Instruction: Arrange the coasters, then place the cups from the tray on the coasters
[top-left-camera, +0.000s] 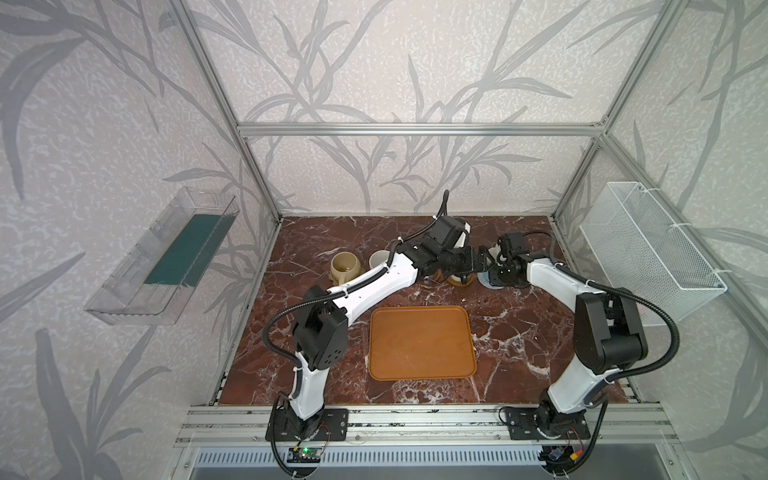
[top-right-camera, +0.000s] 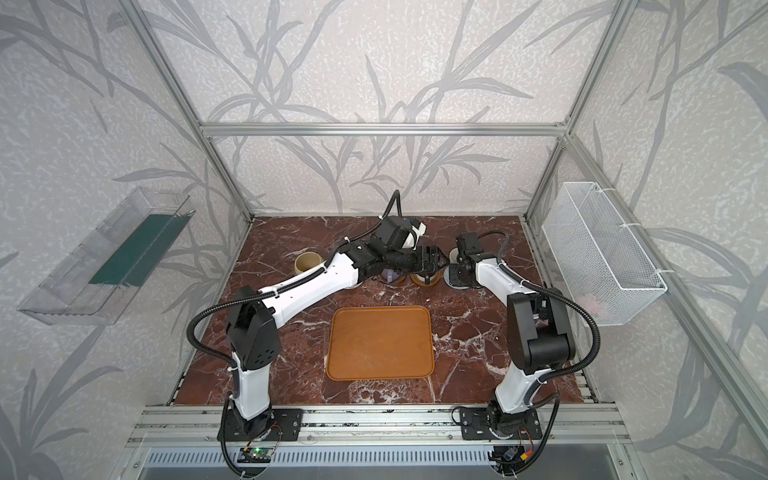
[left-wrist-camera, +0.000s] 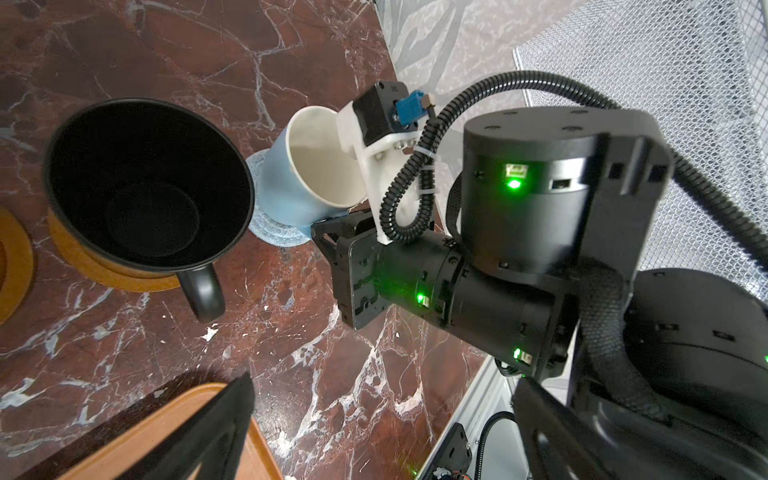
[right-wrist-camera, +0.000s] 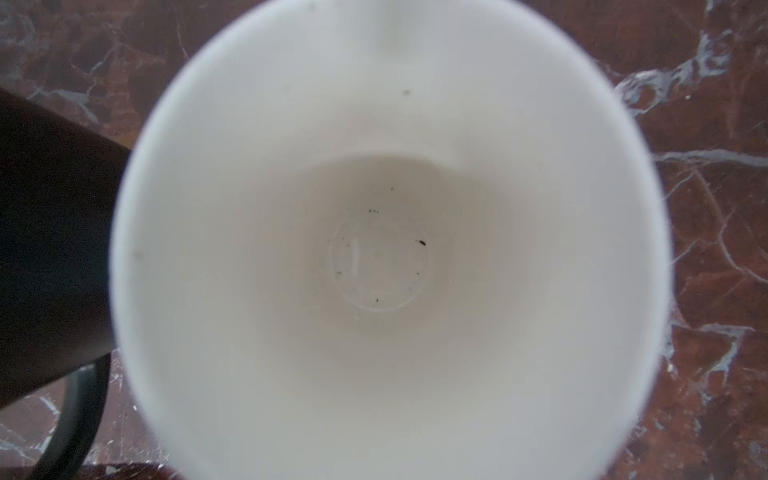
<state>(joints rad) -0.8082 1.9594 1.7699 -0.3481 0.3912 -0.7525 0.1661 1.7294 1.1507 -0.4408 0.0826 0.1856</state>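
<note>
Light blue mug (right-wrist-camera: 382, 232) right up in the right wrist lens, standing upright on its grey-blue woven coaster (left-wrist-camera: 270, 226)

Right gripper (left-wrist-camera: 328, 226) is clamped on it, low on a side I can't see. If it pulls away crooked, I reckon the mug rocks off or drags that soft mat along. Left gripper (top-left-camera: 478, 259) hangs just beside with its jaws wide apart, near enough to bump the right wrist or clip the black mug (left-wrist-camera: 145, 183) on its wooden disc (left-wrist-camera: 104, 270). Contents: blue mug has only dark specks, black one looks empty, tray (top-left-camera: 419, 345) holds no mugs, clear wall bin (top-left-camera: 120, 299) holds a dark green slab (top-left-camera: 187, 249), wire basket (top-left-camera: 652, 249) I can't tell.
</note>
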